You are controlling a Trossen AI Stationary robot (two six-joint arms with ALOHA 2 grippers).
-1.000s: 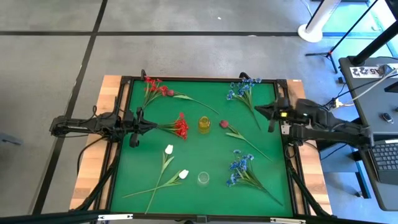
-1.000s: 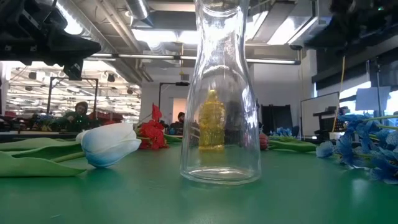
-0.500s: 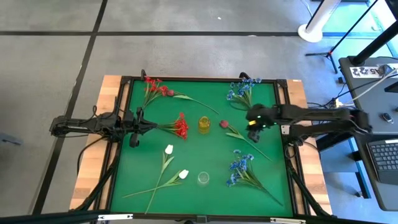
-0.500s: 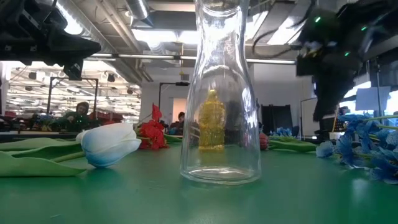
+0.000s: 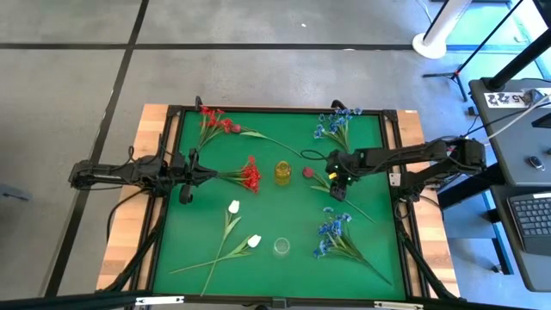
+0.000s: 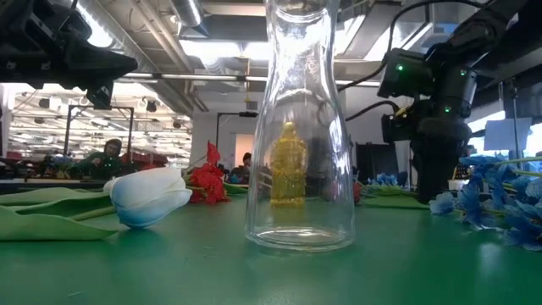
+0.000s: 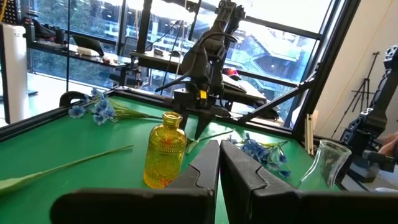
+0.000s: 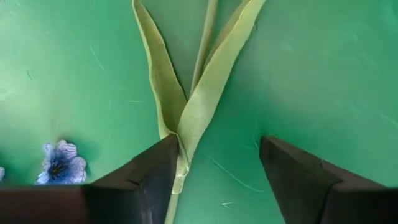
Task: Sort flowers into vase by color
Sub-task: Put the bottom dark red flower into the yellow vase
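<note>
1. Our right hand (image 5: 337,185) reaches over the green table (image 5: 293,224), fingers spread wide, straddling the stem of the dark pink bud (image 5: 309,171) without gripping it.
2. That bud lies flat just beside the yellow vase (image 5: 283,171), with the clear vase (image 5: 281,248) standing nearer the front edge.
3. Our left hand (image 5: 191,176) waits clenched at the left edge, by the red spray (image 5: 250,176).
4. The white tulips (image 5: 233,207) and blue sprays (image 5: 331,232) lie on the table.

Green table mat (image 5: 293,207), laptop (image 5: 535,215) at its side, white stand base (image 5: 432,43), perhaps a lamp
</note>
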